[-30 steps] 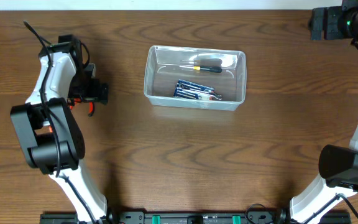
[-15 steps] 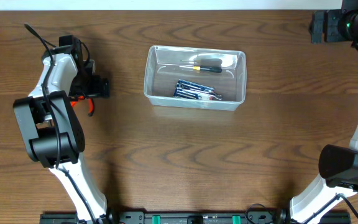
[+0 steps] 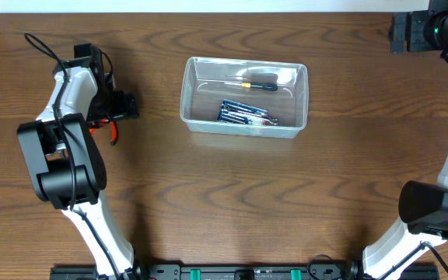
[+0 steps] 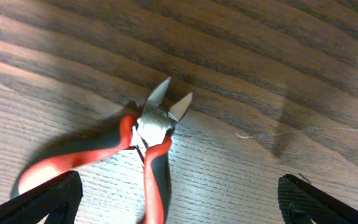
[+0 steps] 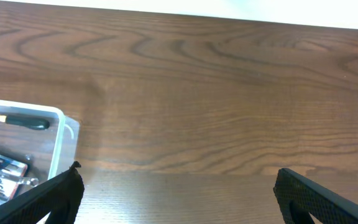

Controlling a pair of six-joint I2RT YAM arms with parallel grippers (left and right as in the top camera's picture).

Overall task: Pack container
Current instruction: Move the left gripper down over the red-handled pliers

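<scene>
The clear plastic container stands at the table's upper middle and holds a black-and-yellow screwdriver and a blue pack. Its corner also shows in the right wrist view. Red-and-black side cutters lie on the wood at the left, with only a red handle visible overhead. My left gripper is open, low over the cutters, the left finger over one handle and the other handle between the fingers. My right gripper is open and empty, high at the far right corner, away from the container.
The table's back edge runs along the top of the overhead view. The left arm's cable loops near the back left. The right arm stands along the right side.
My left gripper has shifted slightly toward the back and right over the cutters. The right arm and the container have not moved.
</scene>
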